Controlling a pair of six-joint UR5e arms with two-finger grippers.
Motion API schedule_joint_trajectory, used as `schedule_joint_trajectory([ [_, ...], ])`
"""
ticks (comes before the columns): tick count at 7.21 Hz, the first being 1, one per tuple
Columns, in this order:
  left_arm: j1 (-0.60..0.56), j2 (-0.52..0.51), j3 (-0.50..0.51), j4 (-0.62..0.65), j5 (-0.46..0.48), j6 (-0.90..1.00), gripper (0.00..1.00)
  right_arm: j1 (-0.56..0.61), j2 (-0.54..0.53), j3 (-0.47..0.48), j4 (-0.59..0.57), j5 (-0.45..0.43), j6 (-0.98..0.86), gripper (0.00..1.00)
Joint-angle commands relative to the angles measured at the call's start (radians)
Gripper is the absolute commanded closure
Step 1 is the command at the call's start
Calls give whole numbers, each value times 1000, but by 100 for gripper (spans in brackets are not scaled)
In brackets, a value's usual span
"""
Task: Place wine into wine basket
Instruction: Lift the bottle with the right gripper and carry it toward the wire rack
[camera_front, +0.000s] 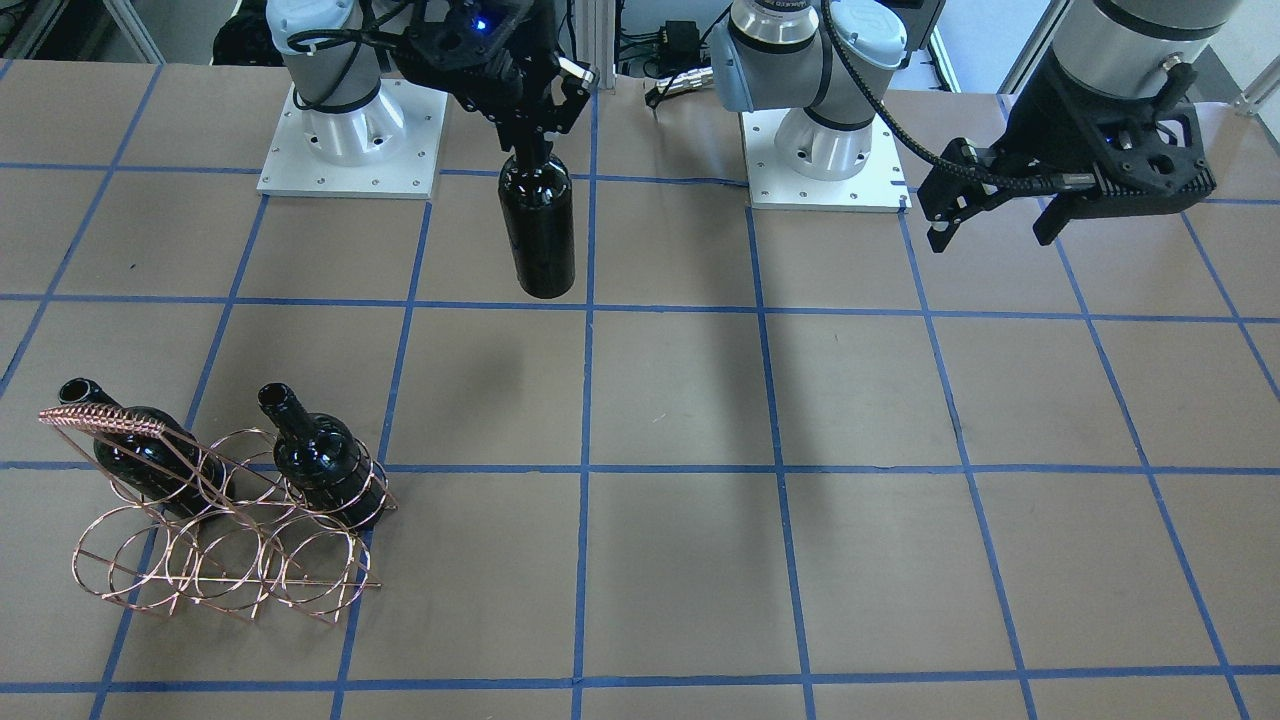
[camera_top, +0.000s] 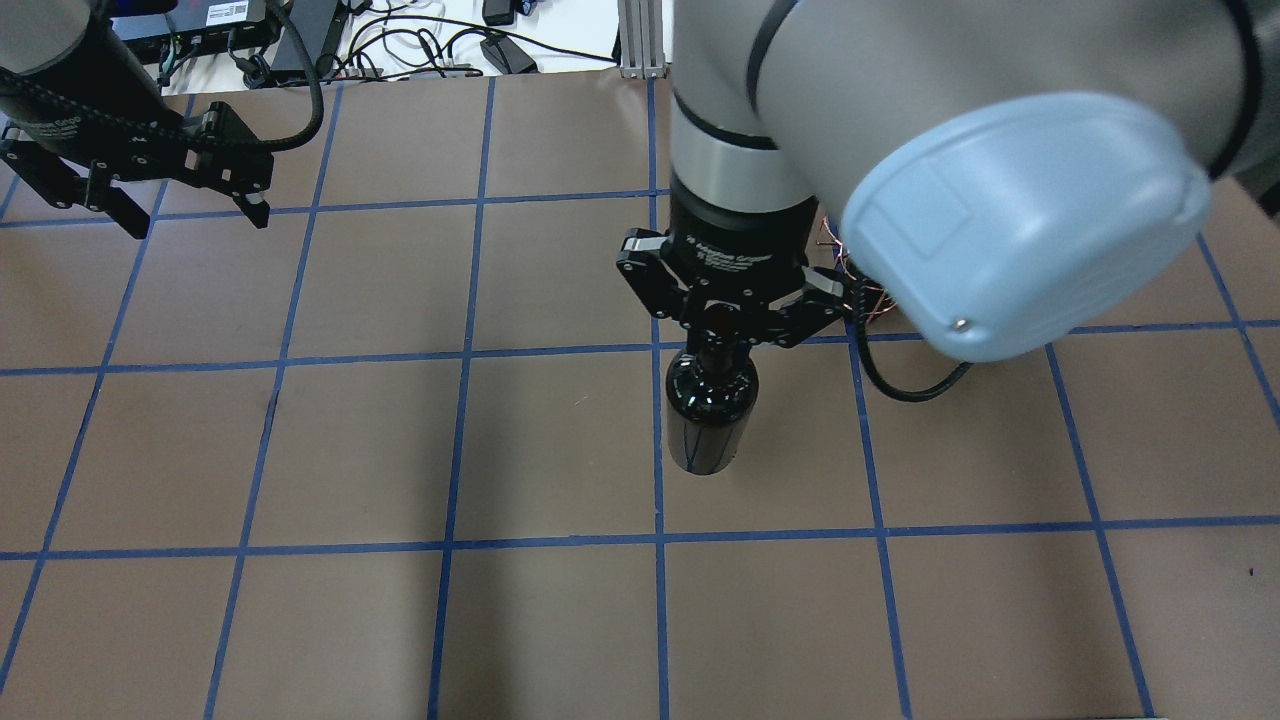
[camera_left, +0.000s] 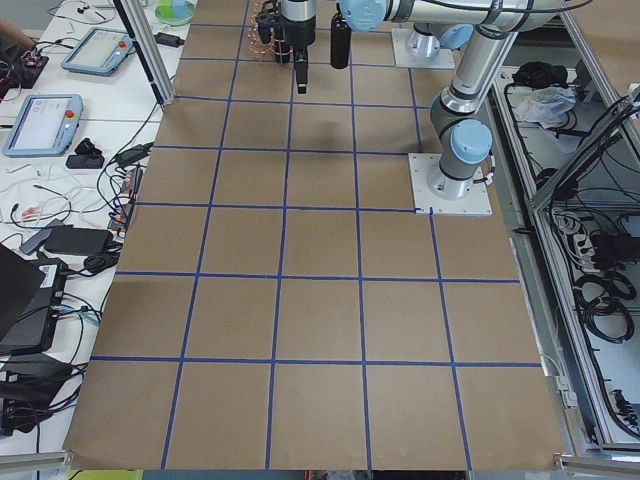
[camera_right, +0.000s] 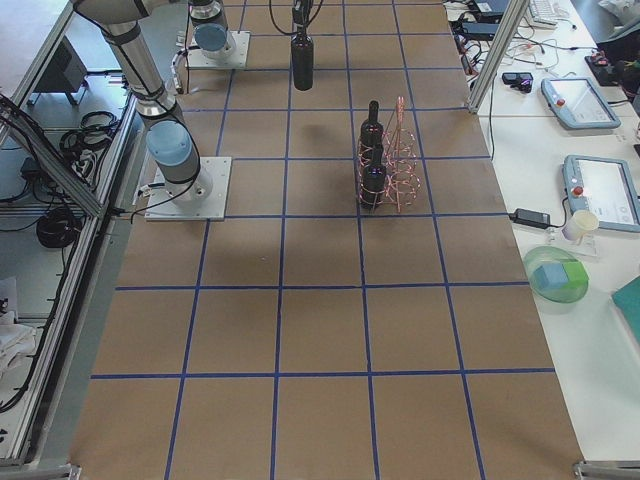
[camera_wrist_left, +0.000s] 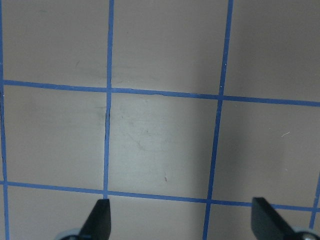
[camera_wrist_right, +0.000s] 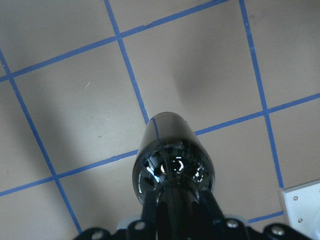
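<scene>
My right gripper (camera_front: 532, 130) is shut on the neck of a glossy near-black wine bottle (camera_front: 538, 235) and holds it upright, hanging above the table. The bottle also shows in the overhead view (camera_top: 708, 410) and the right wrist view (camera_wrist_right: 172, 160). The copper wire wine basket (camera_front: 230, 545) stands far off toward the operators' side, on my right. It holds two look-alike bottles, one (camera_front: 150, 455) beside the other (camera_front: 322, 462). My left gripper (camera_front: 990, 240) is open and empty above bare table, its fingertips (camera_wrist_left: 102, 212) spread wide.
The brown table has a blue tape grid (camera_top: 460, 350). The two arm base plates (camera_front: 348, 140) sit at the robot's edge. Tablets and cables (camera_right: 575, 100) lie on a side bench beyond the basket. My right arm's elbow (camera_top: 1000, 200) hides most of the basket in the overhead view.
</scene>
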Motion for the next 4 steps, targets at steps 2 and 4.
schedule_joint_trajectory([
  [2, 0, 0, -1, 0, -2, 0, 0, -109, -78, 0, 111, -35, -220, 93],
  [4, 0, 0, 0, 0, 1, 0, 0, -146, -112, -8, 142, -67, -276, 96],
])
